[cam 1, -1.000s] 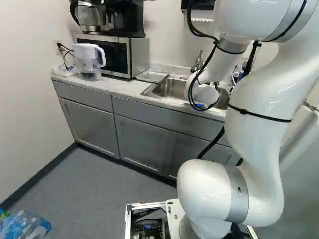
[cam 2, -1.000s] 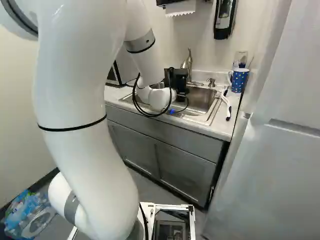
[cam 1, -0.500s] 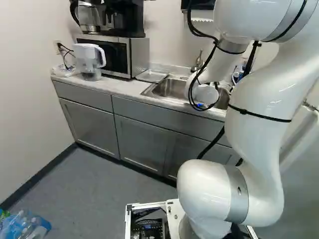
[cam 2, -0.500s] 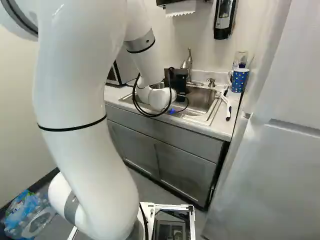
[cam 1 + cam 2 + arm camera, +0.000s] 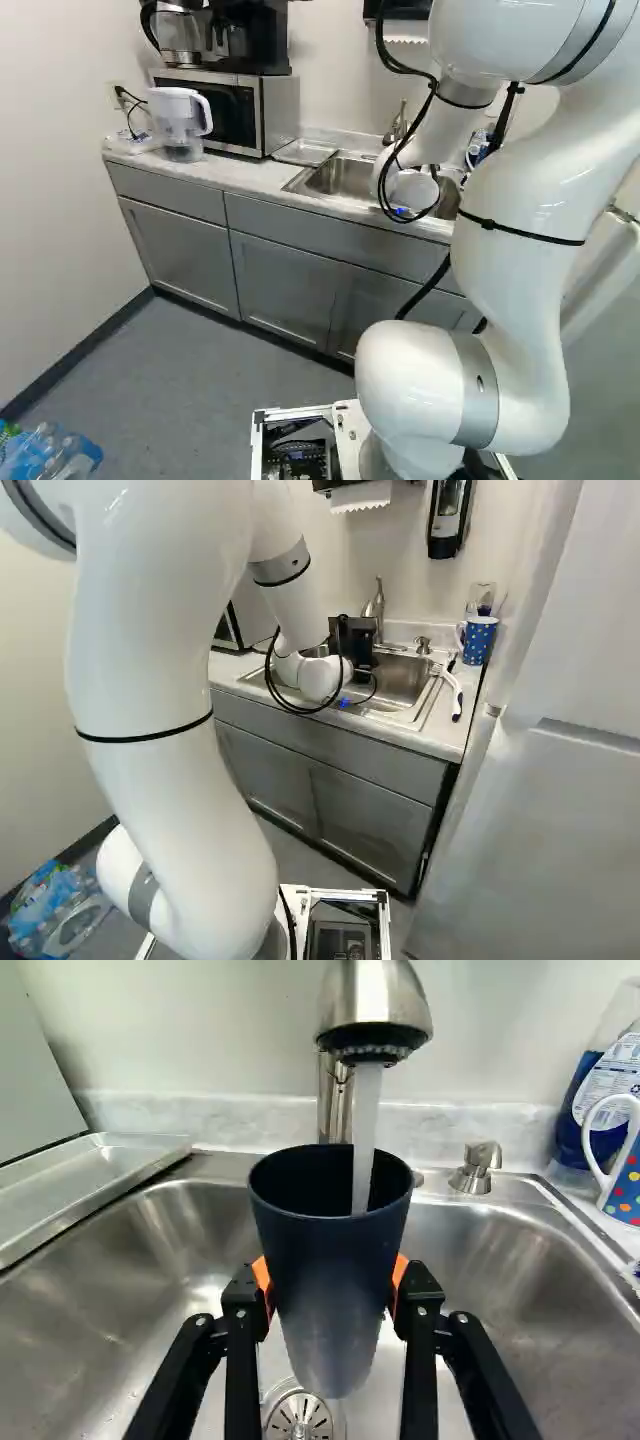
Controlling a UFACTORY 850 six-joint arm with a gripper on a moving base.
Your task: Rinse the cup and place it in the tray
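"Where's the dark blue tapered cup (image 5: 340,1290)?"

"Held between the black fingers (image 5: 419,1300), parted by its width, orange pads (image 5: 263,1278) against both sides. It's upright over the stainless steel sink (image 5: 490,1270)."

"Is water reaching it?"

"Yes, a stream (image 5: 365,1120) from the brushed-metal faucet (image 5: 370,995) runs inside."

"And the shallow metal tray (image 5: 95,1175)?"

"Beside the sink, well apart from the cup."

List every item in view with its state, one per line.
Claw: shut on the cup
Cup: held mouth up, under the stream
Faucet: running, water falling into the cup
Tray: right side up, beside the sink
Spotted mug: upright
Pitcher: upright, lid on
Microwave: door closed
Cabinet doors: closed
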